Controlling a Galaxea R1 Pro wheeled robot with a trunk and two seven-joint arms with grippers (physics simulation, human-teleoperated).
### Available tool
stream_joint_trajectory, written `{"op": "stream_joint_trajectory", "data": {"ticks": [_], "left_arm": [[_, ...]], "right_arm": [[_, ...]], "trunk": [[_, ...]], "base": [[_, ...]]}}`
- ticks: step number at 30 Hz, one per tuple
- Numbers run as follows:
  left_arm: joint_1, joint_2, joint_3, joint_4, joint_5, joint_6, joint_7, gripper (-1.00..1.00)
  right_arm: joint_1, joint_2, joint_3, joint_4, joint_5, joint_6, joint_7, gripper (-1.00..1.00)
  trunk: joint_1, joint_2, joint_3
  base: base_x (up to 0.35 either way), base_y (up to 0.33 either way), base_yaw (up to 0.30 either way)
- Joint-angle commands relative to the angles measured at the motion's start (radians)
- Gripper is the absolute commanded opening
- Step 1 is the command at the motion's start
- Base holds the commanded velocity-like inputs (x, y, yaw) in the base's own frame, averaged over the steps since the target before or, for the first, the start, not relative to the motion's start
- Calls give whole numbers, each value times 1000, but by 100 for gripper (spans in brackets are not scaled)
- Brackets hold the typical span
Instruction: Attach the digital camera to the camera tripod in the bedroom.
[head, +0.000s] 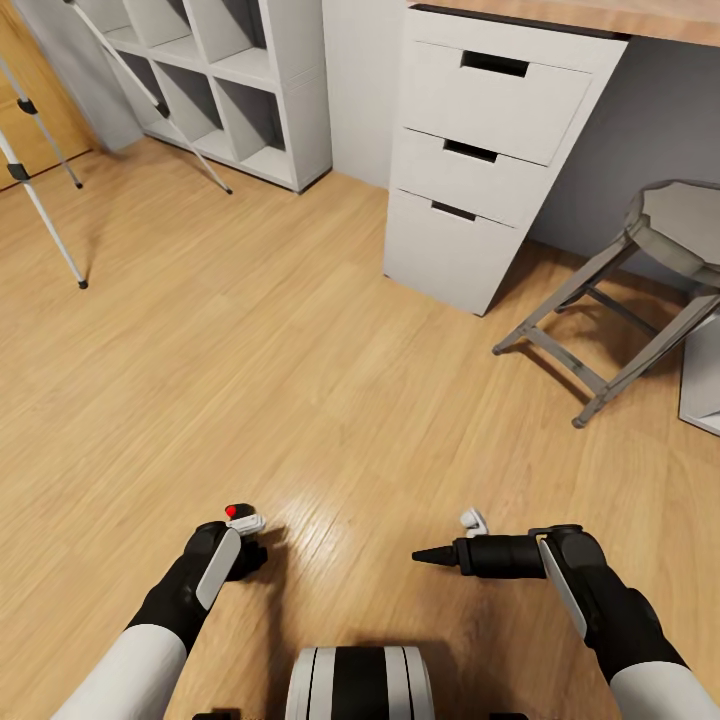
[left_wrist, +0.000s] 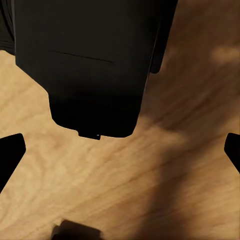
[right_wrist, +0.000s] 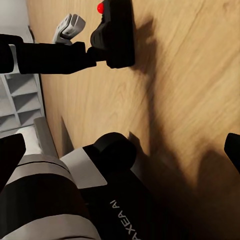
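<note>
The left claw (head: 243, 545) is clamped on the digital camera (head: 238, 512); the right claw (head: 432, 555) is together.

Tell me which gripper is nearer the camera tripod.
Left. The left gripper, holding the digital camera, hangs low on the side where the camera tripod stands, far ahead near the white cube shelving. The right gripper sits farther across, toward the drawer unit.

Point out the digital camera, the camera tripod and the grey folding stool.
digital camera (right_wrist: 116, 37), right wrist view, on its black body below the red dot.
camera tripod (head: 42, 210), head view, on a silver-white leg.
grey folding stool (head: 683, 218), head view, on its seat.
</note>
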Motion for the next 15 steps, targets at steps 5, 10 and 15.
{"op": "stream_joint_trajectory", "data": {"ticks": [5,10,15], "left_arm": [[0,-1,3,-1,11,2,8,100],[0,-1,3,-1,10,2,8,100],[0,-1,3,0,9,2,8,100]], "right_arm": [[0,0,-1,0,-2,8,2,100],[0,0,-1,0,-2,8,1,100],[0,0,-1,0,-2,8,1,100]], "trunk": [[0,0,-1],[1,-1,-8],[3,-2,-28]], "base": [[0,0,0],[0,0,0],[0,0,0]]}}
